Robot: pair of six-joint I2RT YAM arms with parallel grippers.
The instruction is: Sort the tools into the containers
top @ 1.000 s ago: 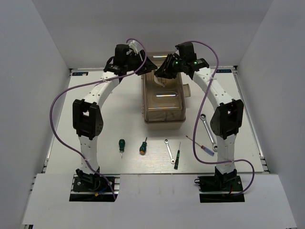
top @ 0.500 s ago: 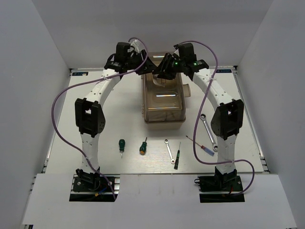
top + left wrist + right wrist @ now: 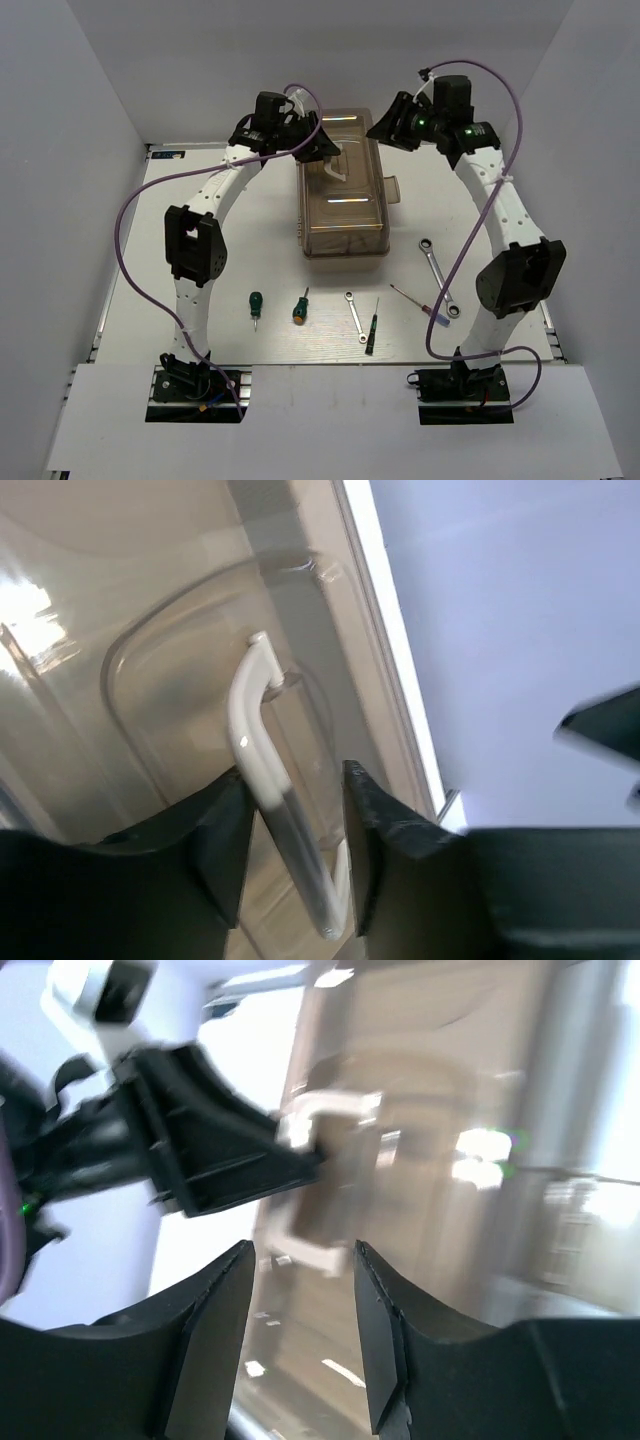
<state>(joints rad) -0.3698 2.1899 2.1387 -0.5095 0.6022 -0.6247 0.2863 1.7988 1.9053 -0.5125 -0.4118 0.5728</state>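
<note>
Top external: set high behind the arm bases (image 3: 195,385), looking down and forward. The whole table (image 3: 130,250) is in view, near edge at the bottom, toolbox lid (image 3: 345,215) toward the far edge.

Left wrist: very close, looking past its own fingers (image 3: 215,840) onto the white handle (image 3: 255,750).

Right wrist: blurred, slightly farther off, facing across the lid toward the left gripper (image 3: 290,1155).

All three views share the lid and handle.

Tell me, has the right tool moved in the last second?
Yes. The right tool swung rightward, away from the toolbox handle it was over.

A white table (image 3: 130,250) sits enclosed by plain pale walls (image 3: 330,50) under even light.
</note>
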